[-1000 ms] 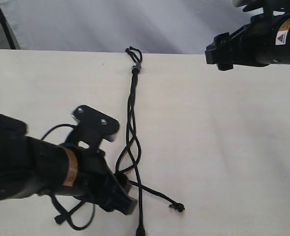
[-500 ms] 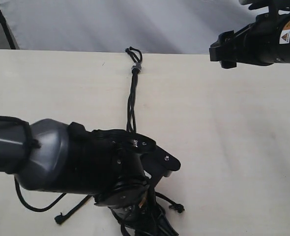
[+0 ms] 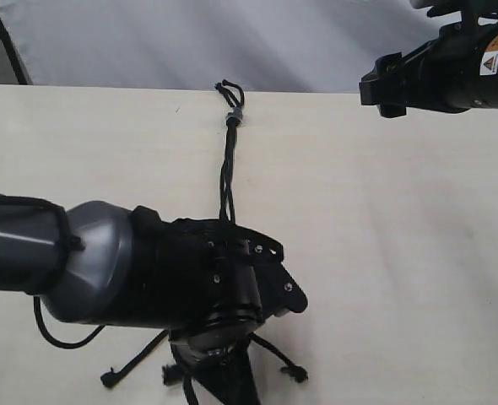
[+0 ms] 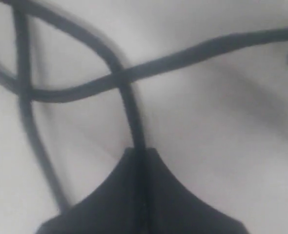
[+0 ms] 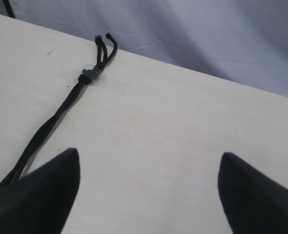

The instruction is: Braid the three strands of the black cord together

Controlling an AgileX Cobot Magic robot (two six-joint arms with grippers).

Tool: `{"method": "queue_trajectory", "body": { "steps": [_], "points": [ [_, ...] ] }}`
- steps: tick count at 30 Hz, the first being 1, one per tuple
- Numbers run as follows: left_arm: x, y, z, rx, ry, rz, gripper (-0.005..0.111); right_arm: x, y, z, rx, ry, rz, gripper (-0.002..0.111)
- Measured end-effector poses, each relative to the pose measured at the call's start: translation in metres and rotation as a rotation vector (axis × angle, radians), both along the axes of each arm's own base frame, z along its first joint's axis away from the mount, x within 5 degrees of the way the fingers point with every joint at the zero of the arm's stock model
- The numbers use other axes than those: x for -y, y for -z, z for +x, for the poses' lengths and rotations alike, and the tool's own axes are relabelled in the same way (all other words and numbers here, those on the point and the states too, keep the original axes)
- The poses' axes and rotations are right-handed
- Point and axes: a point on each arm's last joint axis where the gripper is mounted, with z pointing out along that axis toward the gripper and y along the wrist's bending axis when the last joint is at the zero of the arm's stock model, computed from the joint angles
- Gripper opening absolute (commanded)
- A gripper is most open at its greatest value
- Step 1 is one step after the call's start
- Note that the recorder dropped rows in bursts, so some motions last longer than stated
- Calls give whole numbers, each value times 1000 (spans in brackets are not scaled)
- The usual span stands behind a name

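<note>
The left gripper [image 4: 140, 158] is pinched shut on one strand [image 4: 132, 117]. A second strand [image 4: 207, 48] crosses it just ahead of the tips. The right gripper [image 5: 146, 170] is wide open, with the cord [image 5: 51, 122] off beside one finger. Pull the held strand gently across the others and hold it tight.

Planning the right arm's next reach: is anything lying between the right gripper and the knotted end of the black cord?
Nothing visible: only bare table lies between the open right gripper and the cord's knot.

Warning-triangle label [image 3: 488, 52] on the right arm [image 3: 435, 72], orange and white, its wording unreadable
</note>
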Motion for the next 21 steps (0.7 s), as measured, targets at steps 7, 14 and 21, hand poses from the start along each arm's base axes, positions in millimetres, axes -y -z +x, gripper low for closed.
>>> {"method": "queue_trajectory", "body": {
  "steps": [7, 14, 21],
  "points": [
    [-11, -9, 15, 150, 241, 188, 1, 0, 0, 0, 0, 0, 0, 73],
    [-24, 5, 28, 176, 298, 232, 1, 0, 0, 0, 0, 0, 0, 73],
    [-37, 5, 42, 173, 269, 234, 1, 0, 0, 0, 0, 0, 0, 73]
  ]
}}
